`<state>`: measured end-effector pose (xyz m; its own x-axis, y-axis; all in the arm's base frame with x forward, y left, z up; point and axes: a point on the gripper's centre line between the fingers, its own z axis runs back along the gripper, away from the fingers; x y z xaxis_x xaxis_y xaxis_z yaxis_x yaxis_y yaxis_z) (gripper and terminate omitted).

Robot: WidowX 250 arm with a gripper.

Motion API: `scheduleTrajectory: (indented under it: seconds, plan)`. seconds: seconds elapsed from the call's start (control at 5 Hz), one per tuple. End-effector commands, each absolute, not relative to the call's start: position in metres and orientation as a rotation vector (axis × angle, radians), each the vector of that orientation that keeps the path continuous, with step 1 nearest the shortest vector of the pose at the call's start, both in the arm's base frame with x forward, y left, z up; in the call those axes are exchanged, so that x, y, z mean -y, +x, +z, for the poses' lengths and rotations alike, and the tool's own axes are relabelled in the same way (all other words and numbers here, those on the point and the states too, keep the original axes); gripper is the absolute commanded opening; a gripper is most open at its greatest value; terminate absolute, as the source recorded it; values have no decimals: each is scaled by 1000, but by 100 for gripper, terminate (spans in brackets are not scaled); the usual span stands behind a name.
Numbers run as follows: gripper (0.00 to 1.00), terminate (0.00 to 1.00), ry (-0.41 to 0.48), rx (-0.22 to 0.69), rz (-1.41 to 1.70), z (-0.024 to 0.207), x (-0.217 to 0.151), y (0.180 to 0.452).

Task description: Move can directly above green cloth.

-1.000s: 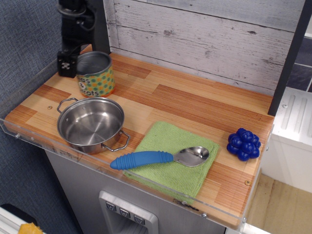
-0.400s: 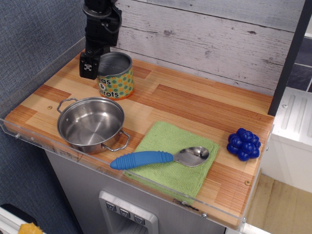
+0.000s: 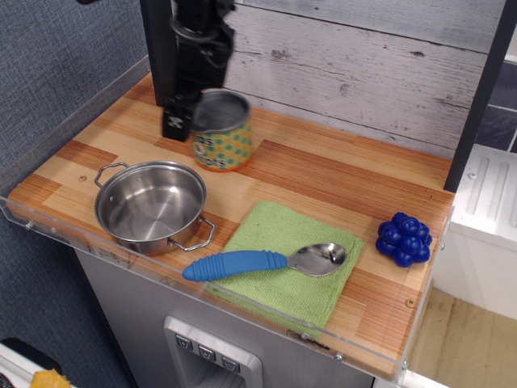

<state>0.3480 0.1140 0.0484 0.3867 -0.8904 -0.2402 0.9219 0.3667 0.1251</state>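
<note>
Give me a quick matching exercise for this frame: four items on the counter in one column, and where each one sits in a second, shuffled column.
Items:
1. can
2. pot
3. spoon
4. blue ball

Places:
A. lying across the green cloth, handle poking off its left edge
B. far right of the counter, on bare wood
C. back of the counter, right beside the black claw
D. front left corner, near the clear edge

Pairs: 1-C, 2-D, 3-A, 4-B
</note>
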Motion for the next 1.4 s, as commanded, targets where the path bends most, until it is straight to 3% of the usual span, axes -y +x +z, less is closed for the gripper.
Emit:
scheduleTrajectory:
  seconds: [0.0, 0.8, 1.0, 1.2]
  plan:
    - [100, 0, 279, -88, -1219, 71, -75, 355]
    - [100, 0, 285, -11, -1230, 70, -11, 364]
    - [100, 0, 259, -4, -1201, 70, -2, 365]
    - [100, 0, 298, -19, -1129, 70, -7, 360]
